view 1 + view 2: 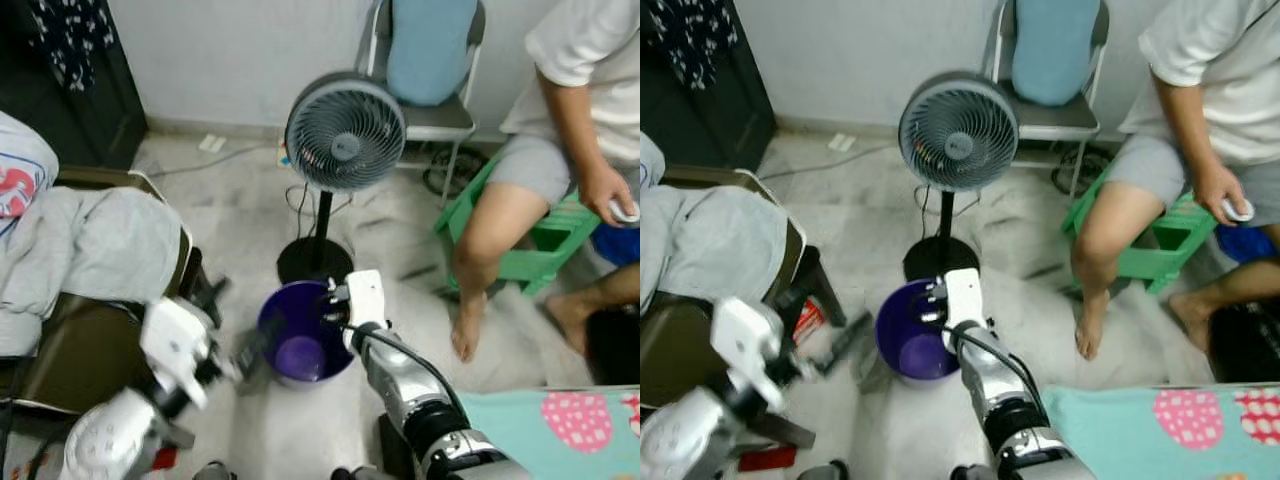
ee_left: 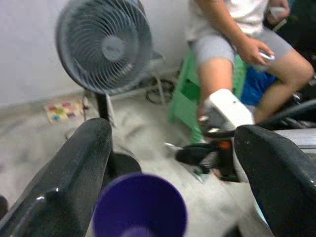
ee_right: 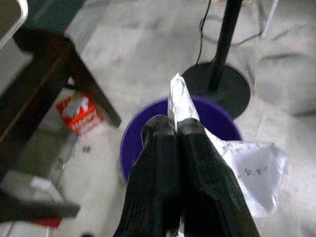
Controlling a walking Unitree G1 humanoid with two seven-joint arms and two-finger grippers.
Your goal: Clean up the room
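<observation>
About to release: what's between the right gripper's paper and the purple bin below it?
Nothing. In the right wrist view the right gripper pinches the white paper directly over the purple bin's open mouth, with just air between.

Purple bin (image 1: 300, 345), grey fan (image 1: 345, 132), green stool (image 1: 530, 245), white paper (image 3: 180, 101).

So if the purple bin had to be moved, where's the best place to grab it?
Probably the purple bin by its rim, from above on the robot's left: the bin stands upright and open, that edge is bare, and the open left gripper faces it. The right gripper, shut on white paper, is over the other side.
</observation>
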